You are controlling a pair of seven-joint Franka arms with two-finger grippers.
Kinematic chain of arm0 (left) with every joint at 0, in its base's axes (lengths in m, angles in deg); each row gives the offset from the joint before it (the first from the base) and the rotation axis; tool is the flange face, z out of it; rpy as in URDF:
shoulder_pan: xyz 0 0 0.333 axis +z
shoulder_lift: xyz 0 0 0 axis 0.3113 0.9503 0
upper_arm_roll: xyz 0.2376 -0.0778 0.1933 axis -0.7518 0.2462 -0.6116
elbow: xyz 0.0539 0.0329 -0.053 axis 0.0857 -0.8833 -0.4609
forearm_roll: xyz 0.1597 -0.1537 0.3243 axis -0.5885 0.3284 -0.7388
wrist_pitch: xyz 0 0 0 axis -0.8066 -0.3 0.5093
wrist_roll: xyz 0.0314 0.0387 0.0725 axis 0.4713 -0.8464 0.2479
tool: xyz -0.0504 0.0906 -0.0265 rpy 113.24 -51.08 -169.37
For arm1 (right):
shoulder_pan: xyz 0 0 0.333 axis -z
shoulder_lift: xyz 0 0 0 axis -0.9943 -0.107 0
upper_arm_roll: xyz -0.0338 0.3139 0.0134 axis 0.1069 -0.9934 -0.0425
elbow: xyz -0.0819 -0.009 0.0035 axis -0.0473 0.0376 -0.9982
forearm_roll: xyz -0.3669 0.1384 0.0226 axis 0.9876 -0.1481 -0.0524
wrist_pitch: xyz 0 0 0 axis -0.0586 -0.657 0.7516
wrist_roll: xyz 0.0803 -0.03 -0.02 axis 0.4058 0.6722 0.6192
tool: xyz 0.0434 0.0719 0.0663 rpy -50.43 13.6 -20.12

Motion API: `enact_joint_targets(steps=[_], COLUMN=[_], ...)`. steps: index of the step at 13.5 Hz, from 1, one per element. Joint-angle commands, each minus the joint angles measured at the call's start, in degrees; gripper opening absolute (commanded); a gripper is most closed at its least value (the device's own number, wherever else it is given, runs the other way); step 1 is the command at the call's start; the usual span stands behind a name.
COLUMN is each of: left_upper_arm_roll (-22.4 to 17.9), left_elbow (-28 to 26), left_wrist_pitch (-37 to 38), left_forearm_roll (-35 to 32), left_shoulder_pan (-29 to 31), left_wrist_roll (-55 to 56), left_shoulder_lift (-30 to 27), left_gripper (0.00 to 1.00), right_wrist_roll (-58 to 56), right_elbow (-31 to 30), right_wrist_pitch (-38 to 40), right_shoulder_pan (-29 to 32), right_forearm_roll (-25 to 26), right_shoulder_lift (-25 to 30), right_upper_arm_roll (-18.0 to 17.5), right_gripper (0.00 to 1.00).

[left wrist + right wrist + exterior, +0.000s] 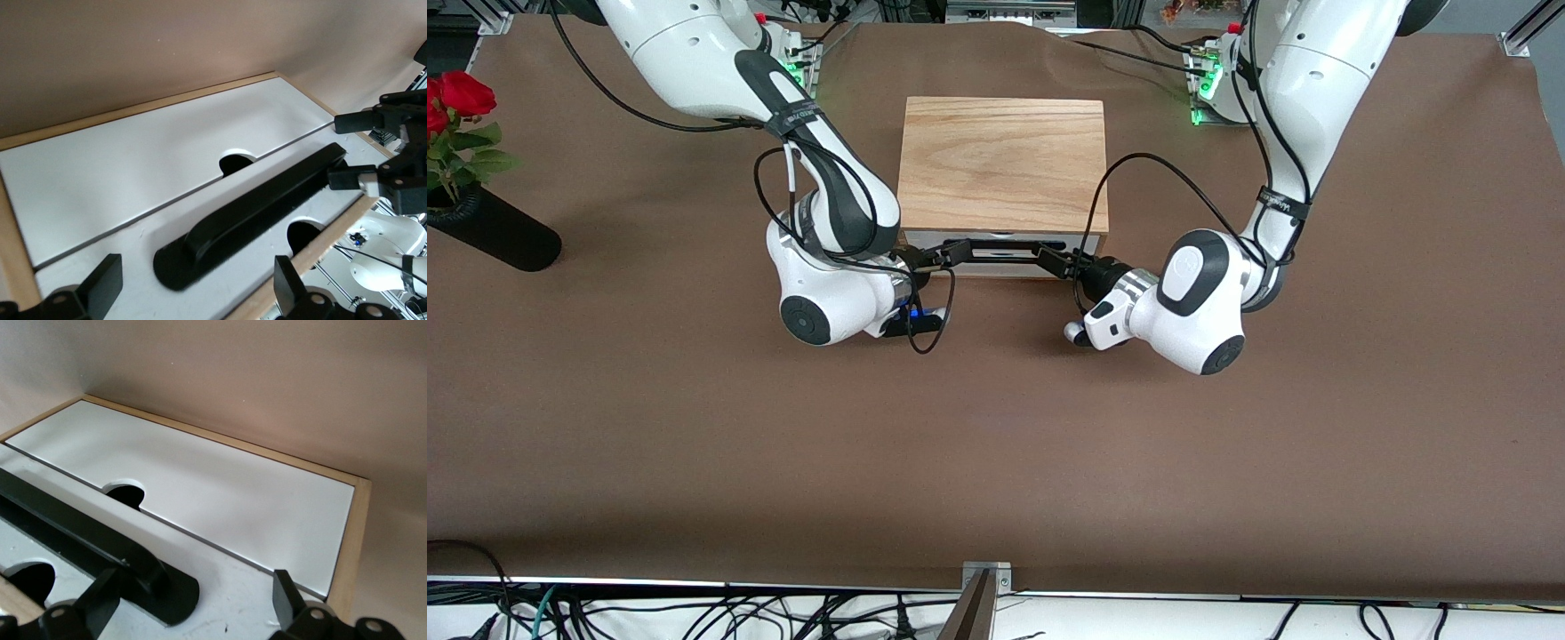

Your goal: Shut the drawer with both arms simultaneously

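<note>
The wooden box (1003, 160) stands mid-table with its front toward the front camera. The drawer's white front panel (996, 268) with its black handle (1000, 245) looks level with the box's wooden frame. My right gripper (951, 253) is open at the handle's end toward the right arm; its fingers (100, 603) straddle the handle's foot (167, 587). My left gripper (1054, 260) is open at the other end, its fingers (290, 287) spread either side of the handle (253, 213). The drawer panel (133, 245) (233, 587) lies close before both grippers (197, 290) (193, 603).
A plain white strip (133, 160) (233, 487) with a notch sits under the drawer front. A black vase (494, 233) with red roses (458, 96) stands at the right arm's end of the brown table. The right gripper also shows in the left wrist view (363, 150).
</note>
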Motion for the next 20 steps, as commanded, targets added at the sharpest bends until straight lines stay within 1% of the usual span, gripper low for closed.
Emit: enact_joint_targets(steps=[1,2,5,8,10,14,16,19,20], left_upper_arm_roll=[-0.14,-0.40,-0.58,-0.58,-0.58,-0.49,-0.58,-0.31,-0.40], left_elbow=[2.52,3.40,6.82,8.58,10.34,11.23,11.31,11.23,11.14], left_wrist_pitch=[2.18,2.18,2.09,2.09,2.09,2.09,1.83,1.65,1.74], left_forearm_roll=[-1.91,-2.69,-8.92,-10.60,-13.23,-23.07,-28.24,-38.61,-40.12], left_shoulder_pan=[2.29,2.55,2.99,5.19,6.16,6.95,6.95,7.04,7.65], left_wrist_roll=[1.47,1.47,1.47,1.38,1.47,1.47,1.47,1.38,1.38], left_shoulder_lift=[-0.62,-0.62,-1.06,-1.59,-2.21,-4.57,-6.85,-11.68,-12.83], left_gripper=[1.00,1.00,1.00,1.00,1.00,1.00,1.00,1.00,1.00], right_wrist_roll=[2.57,2.57,2.57,2.57,2.48,1.60,1.60,1.51,1.51], right_elbow=[-0.34,-0.08,0.36,1.41,2.47,4.40,5.98,8.18,9.06], right_wrist_pitch=[1.58,1.58,1.58,1.14,1.14,1.05,1.22,1.66,1.58], right_shoulder_pan=[-0.79,-0.61,-0.17,-0.17,-0.08,1.58,2.81,5.09,5.71], right_forearm_roll=[-0.85,-0.85,-0.85,-0.85,-0.85,-0.68,-0.15,0.03,0.20], right_shoulder_lift=[0.60,0.60,0.77,0.69,0.69,0.69,0.77,1.48,1.48], right_upper_arm_roll=[-0.48,-0.39,-0.39,-0.30,-0.30,0.05,0.05,0.05,0.14], right_gripper=[1.00,1.00,1.00,1.00,1.00,1.00,1.00,1.00,1.00])
